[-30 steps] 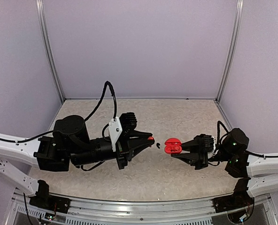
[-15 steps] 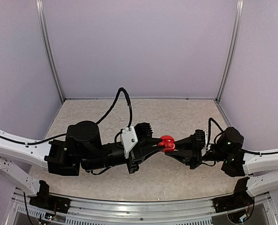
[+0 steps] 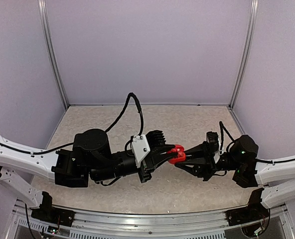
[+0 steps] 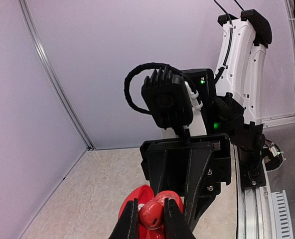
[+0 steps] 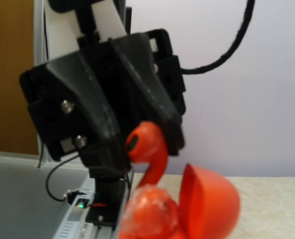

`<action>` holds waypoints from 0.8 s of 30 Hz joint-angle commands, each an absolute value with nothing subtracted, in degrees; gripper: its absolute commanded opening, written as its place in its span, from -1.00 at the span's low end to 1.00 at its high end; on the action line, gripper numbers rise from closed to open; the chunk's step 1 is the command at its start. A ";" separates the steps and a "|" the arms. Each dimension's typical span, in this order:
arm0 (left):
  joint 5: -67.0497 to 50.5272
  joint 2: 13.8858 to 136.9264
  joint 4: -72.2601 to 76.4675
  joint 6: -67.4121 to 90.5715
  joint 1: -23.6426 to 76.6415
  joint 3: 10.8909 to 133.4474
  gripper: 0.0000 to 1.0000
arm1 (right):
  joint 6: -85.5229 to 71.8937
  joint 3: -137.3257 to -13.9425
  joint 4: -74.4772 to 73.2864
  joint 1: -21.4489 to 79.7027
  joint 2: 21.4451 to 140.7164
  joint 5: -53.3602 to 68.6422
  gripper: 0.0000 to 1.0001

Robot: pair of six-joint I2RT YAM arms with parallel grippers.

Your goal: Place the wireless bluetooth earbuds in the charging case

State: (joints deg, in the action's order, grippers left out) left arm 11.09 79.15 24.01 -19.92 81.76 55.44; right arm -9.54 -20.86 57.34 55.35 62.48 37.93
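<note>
We see the left hand (image 3: pixel 173 152) and the right hand (image 3: pixel 185 161) meet in the middle, up above the speckled surface (image 3: pixel 197 124). The left hand is closed on one red earbud (image 5: pixel 148 148), and its two fingers (image 4: pixel 131 224) pinch it from both sides. The right hand is closed too, and it holds the red case (image 3: pixel 178 156). The lid (image 5: pixel 207 199) of the case stands open. The earbud is just above the open case, with its stem pointing toward it. We cannot tell if the earbud touches the case. From above, the red things look like one small red lump between the two hands. Pale purple walls (image 3: pixel 147 50) stand around the surface
</note>
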 commanded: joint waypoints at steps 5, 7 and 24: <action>11.64 79.95 26.56 -21.00 81.91 56.86 -0.76 | -15.71 -23.03 61.18 55.85 63.73 38.63 -1.00; 11.49 80.07 26.71 -21.05 81.91 56.91 -0.76 | -16.60 -23.10 61.94 55.89 64.16 38.67 -1.00; 8.94 81.26 29.41 -18.92 81.98 55.51 -0.75 | -20.81 -22.11 67.38 55.85 64.87 37.09 -1.00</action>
